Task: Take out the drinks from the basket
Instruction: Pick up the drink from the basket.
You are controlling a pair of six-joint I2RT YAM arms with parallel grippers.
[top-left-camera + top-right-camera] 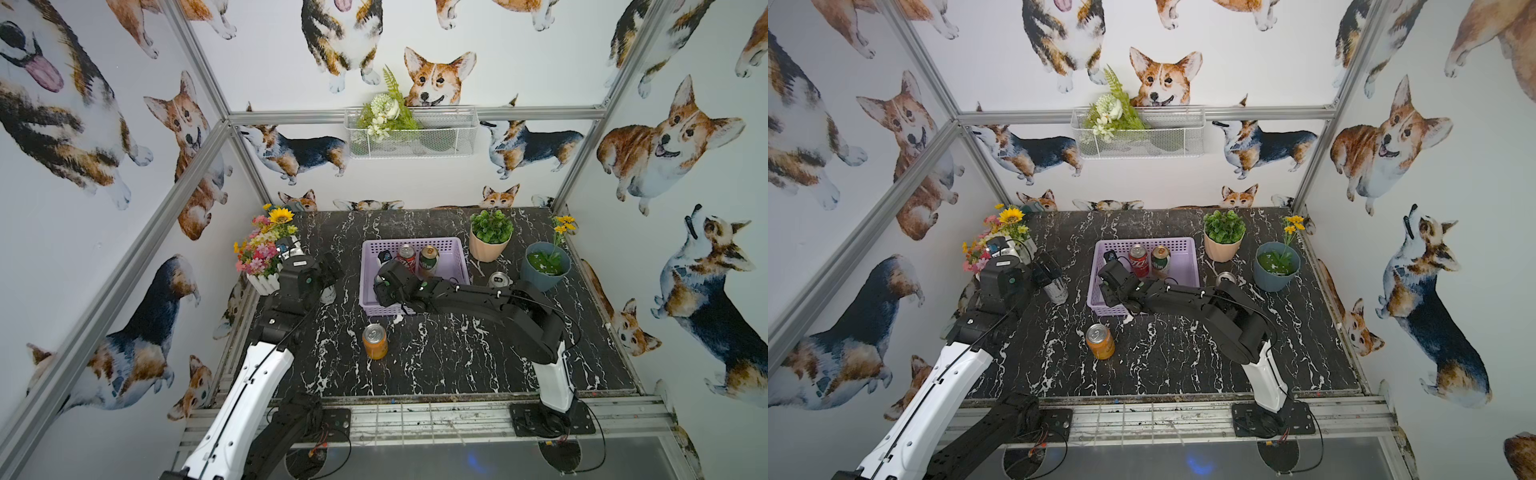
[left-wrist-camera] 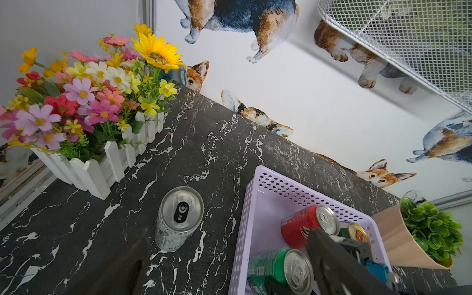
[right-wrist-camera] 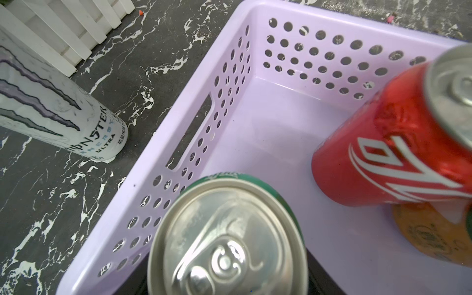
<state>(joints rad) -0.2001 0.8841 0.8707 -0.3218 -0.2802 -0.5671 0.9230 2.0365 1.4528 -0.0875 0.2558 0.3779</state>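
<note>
top views hide bright green can (image 3: 227,237); right wrist view shows it between right tool (image 1: 1109,277) jaws, grip uncertain; left tool (image 1: 1047,266) spread wide.

We can read words on the white can (image 3: 51,112). It says "ONSTER" in big black letters, and the first letter is partly hidden. Under that it says "ENERGY" and "ULTRA". It also has a big purple claw mark, plus tiny signs we cannot read. The red can (image 3: 398,143) has curly white letters, but we cannot make out the word. The writing on the green can (image 2: 265,265) is too small to read.
</note>
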